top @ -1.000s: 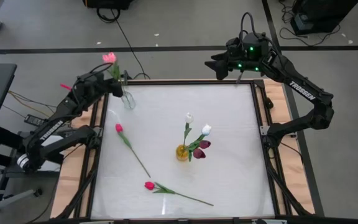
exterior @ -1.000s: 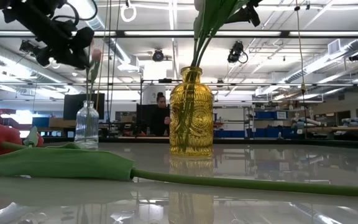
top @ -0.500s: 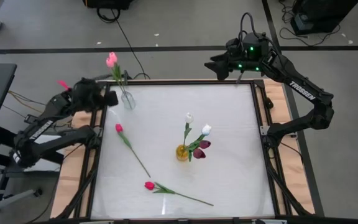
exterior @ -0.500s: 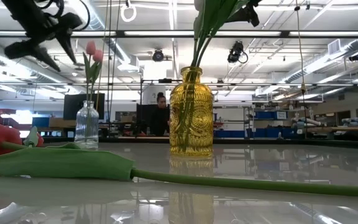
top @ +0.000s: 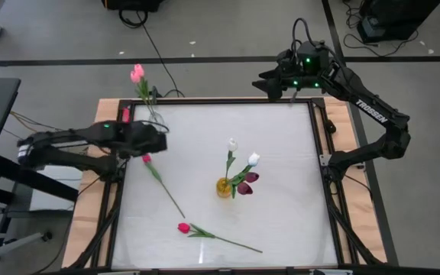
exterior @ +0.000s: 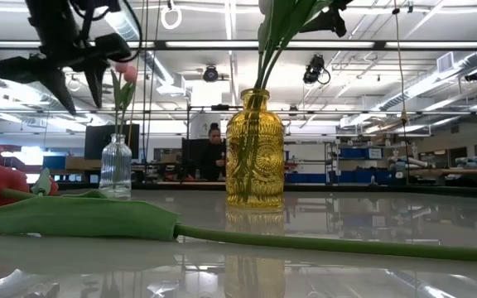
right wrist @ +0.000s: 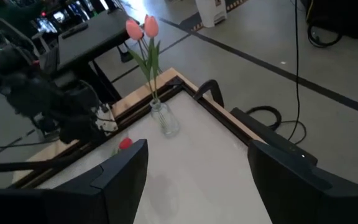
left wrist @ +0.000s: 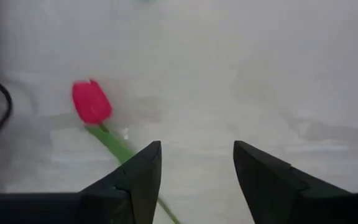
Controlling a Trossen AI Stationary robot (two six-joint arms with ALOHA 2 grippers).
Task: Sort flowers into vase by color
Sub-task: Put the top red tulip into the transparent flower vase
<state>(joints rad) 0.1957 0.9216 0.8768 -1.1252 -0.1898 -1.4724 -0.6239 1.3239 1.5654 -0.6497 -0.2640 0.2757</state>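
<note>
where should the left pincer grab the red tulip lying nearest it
Probably on the bare green stem lower down, past the leaf of the red tulip, coming straight down from above. It lies flat on the table, stem running diagonally toward the centre, so the fingers should straddle the stem crosswise. The left pincer is open and hovers right beside the bud.

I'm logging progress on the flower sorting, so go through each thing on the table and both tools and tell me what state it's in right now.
clear vase: upright, holding two pink tulips
yellow vase: upright, holding white and dark purple tulips
red tulip by left tool: lying loose on table
second red tulip: lying loose on table
left tool: open, empty, above the first red tulip
right tool: open, empty, at the far edge
</note>
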